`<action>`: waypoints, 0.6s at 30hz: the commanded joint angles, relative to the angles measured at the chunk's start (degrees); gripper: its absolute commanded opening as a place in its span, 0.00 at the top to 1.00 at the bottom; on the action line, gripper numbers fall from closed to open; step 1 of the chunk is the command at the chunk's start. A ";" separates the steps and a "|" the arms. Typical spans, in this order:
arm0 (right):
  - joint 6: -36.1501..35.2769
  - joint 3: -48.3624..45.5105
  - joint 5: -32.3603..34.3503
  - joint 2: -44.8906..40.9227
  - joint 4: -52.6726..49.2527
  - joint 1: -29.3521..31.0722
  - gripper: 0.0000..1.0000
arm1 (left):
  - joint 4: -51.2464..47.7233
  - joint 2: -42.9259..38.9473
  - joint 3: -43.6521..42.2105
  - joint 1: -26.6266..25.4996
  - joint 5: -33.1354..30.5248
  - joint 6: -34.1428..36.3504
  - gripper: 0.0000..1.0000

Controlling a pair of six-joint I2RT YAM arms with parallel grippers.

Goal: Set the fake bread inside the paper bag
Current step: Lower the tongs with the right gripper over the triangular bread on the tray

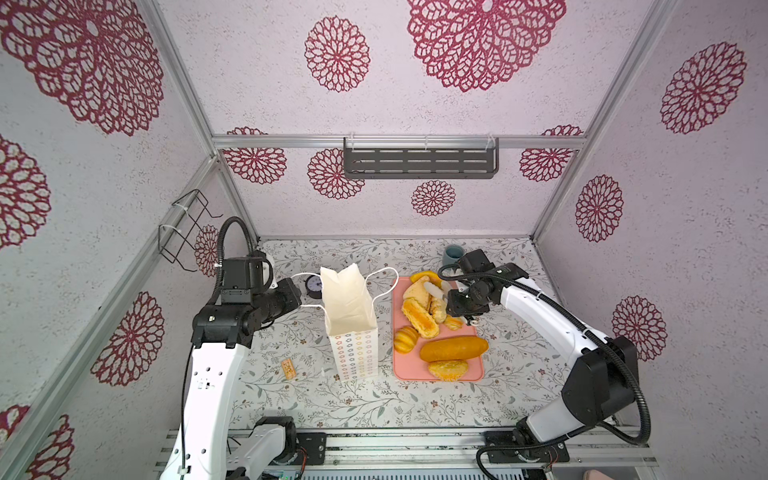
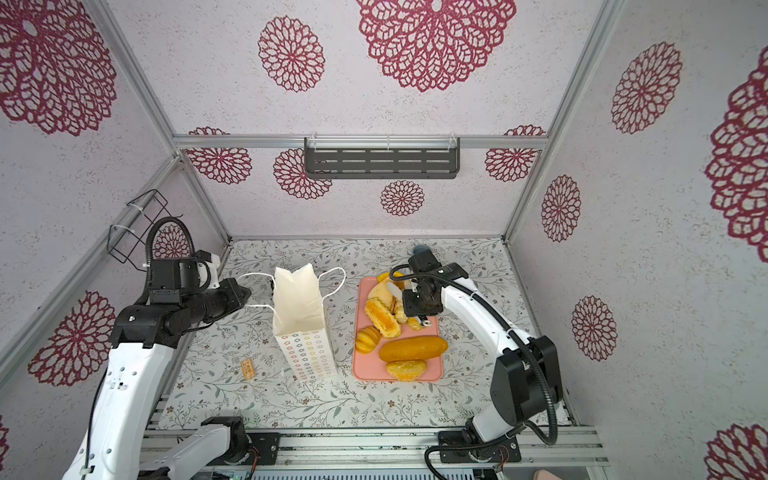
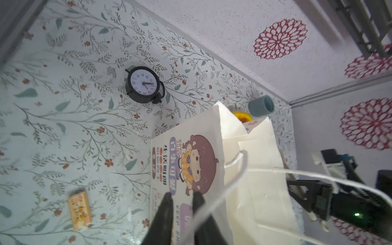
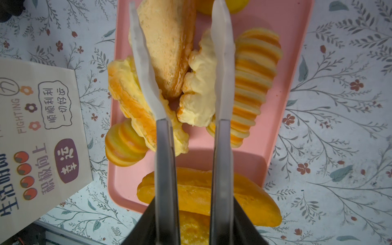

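- Nearest on the leaf-printed counter [image 1: 415, 403], a small tan rectangular cracker [image 1: 288, 369] lies flat, well to the left of the bag.
- All the fake bread [image 2: 382, 318] in view rests on a flat, round-cornered pink plastic tray [image 1: 409, 371].
- At the tray's near end lies a half-oval crusted pastry [image 1: 449, 370]. Touching it from behind, a long smooth glossy loaf [image 1: 454, 349] lies crosswise.
- A ridged round bun [image 1: 406, 339] sits at the tray's left edge, on the bag's side.
- The paper bag [image 1: 353, 357] stands upright just left of the tray. It is matte white with a ring-patterned side, a saw-toothed rim and an open mouth showing bare cream paper.
- Farther along is a pile: a flaky pastry with an orange centre [image 1: 419, 318], a sandy triangular piece [image 4: 167, 42], a pale lumpy pastry [image 4: 199, 95] and a long striped ridged bun [image 4: 254, 84].
- The right tool [image 4: 176, 12] hangs over this pile. Its translucent white fingers are moderately apart, on either side of the triangular piece and the lumpy pastry.
- The left tool [image 3: 182, 195] points at the bag's printed face with its dark tapered fingers narrowly apart. The white cord handle [image 3: 244, 158] crosses one finger.
- Beyond sit a round black alarm clock [image 3: 145, 83] and a blue-grey cylindrical cup [image 1: 452, 253], with a slotted dark metal shelf [image 1: 419, 162] on the back wall.
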 commanded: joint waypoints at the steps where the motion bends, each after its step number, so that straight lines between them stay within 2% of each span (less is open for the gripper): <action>1: -1.49 3.84 -0.72 0.42 0.19 -0.96 0.53 | -0.54 0.35 0.85 1.10 1.54 1.92 0.34; 3: -1.64 5.20 -0.81 1.52 -0.32 -1.24 0.50 | -0.56 -0.10 0.60 1.34 1.67 1.81 0.17; 6: -2.15 6.69 -1.23 3.03 -0.96 -1.78 0.48 | -0.58 -0.85 0.41 1.55 1.54 1.68 0.09; 18: -3.14 13.74 -5.03 10.31 -3.41 -3.43 0.46 | 1.15 -5.49 -3.66 1.82 3.38 -1.84 0.05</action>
